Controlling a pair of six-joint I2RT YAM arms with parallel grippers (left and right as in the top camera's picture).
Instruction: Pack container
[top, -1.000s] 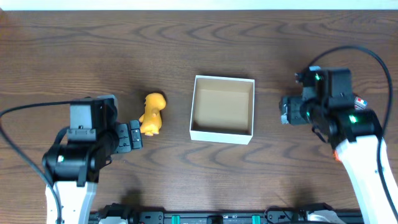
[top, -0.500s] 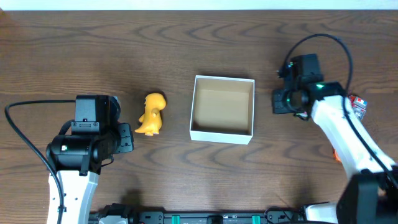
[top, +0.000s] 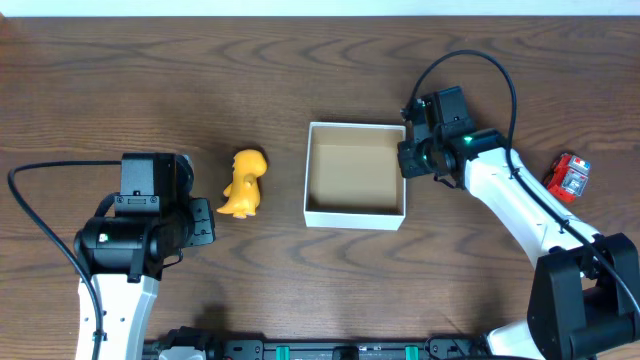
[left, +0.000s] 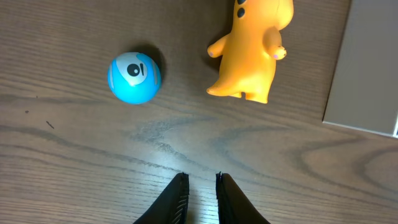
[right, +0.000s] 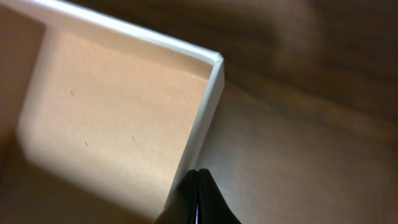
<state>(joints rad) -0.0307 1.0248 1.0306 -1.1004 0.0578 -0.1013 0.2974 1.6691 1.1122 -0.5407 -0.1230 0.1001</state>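
Note:
The container (top: 356, 219), a shallow white box with a brown inside, stands mid-table with nothing in it. A yellow toy figure (top: 244, 184) lies to its left. My left gripper (top: 204, 222) sits just left of the figure, shut and holding nothing. In the left wrist view its tips (left: 201, 177) hover over bare wood, short of the yellow figure (left: 249, 50) and a blue ball (left: 134, 77). My right gripper (top: 404, 160) is shut at the container's right wall. In the right wrist view its closed tips (right: 198, 171) hang right over the white rim (right: 208, 106), holding nothing.
A small red toy (top: 570, 176) lies on the wood at the far right. The blue ball is hidden under my left arm in the overhead view. The container's white side (left: 367, 68) shows at the right edge of the left wrist view.
The right arm has swung left from the table's right side to the container's right wall, and its jaws have shut. The left jaws have shut and stayed beside the yellow figure.

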